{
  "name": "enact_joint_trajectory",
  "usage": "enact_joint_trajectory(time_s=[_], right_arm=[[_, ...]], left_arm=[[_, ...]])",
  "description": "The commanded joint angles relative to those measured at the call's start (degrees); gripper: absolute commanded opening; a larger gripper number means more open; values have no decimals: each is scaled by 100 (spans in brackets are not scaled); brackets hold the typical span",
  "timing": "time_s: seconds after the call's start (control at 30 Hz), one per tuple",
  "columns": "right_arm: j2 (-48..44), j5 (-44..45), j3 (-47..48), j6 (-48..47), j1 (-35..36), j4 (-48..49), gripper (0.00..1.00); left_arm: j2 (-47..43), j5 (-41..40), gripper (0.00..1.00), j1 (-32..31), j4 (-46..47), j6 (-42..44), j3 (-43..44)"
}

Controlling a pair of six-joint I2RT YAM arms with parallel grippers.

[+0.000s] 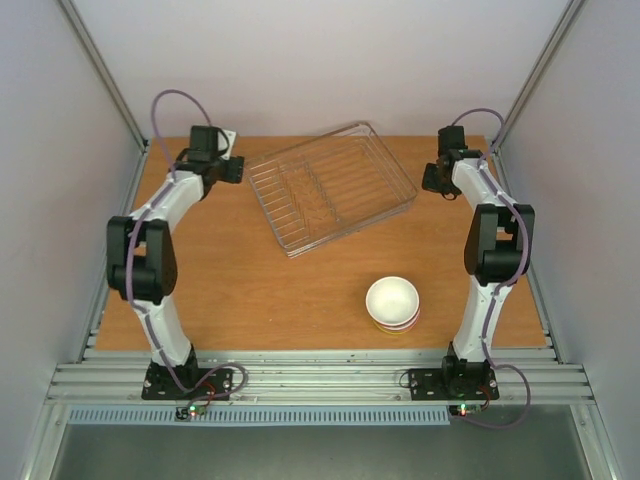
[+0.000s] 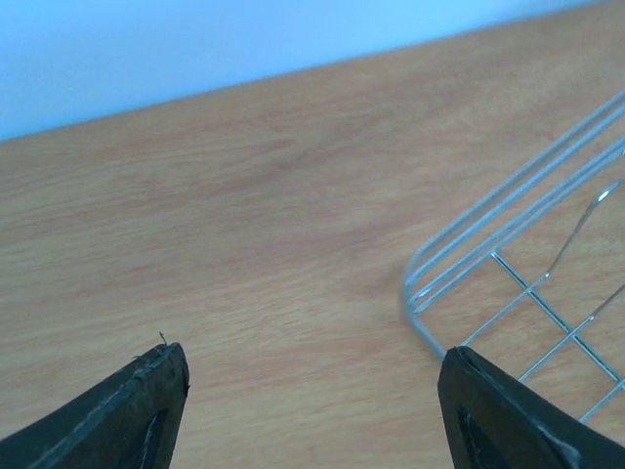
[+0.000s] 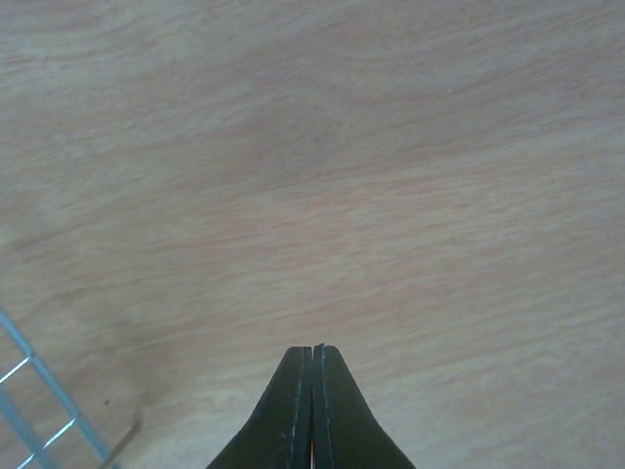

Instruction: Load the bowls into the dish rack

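Bowls (image 1: 392, 303) lie at 7 o'clock from your nearer right claw (image 3: 312, 350), pinched closed; left claw (image 2: 311, 366) spread wide.

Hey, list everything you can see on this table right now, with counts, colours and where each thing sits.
bowls: one nested stack, white on top, reddish and yellow rims beneath, number unclear; near right of table.
dish rack: one, silvery metal wire; far centre, no bowls inside.
table: one, orange-brown wood.
left tool: one, black, open; beside the rack's corner.
right tool: one, black, shut; over bare wood right of the rack.
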Motion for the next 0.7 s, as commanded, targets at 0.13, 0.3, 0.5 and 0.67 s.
enact_joint_trajectory(time_s=[0.13, 0.3, 0.5, 0.67], right_arm=[[749, -1029, 794, 87, -90, -20, 1], [815, -1359, 661, 121, -90, 104, 1], [460, -2017, 101, 235, -83, 316, 1], [-75, -2747, -573, 278, -74, 523, 1]], left_arm=[[-1065, 686, 72, 351, 287, -159, -804], [-1082, 467, 72, 406, 250, -96, -1124], [-842, 321, 72, 433, 190, -106, -1221], [-602, 79, 72, 438, 184, -100, -1106]])
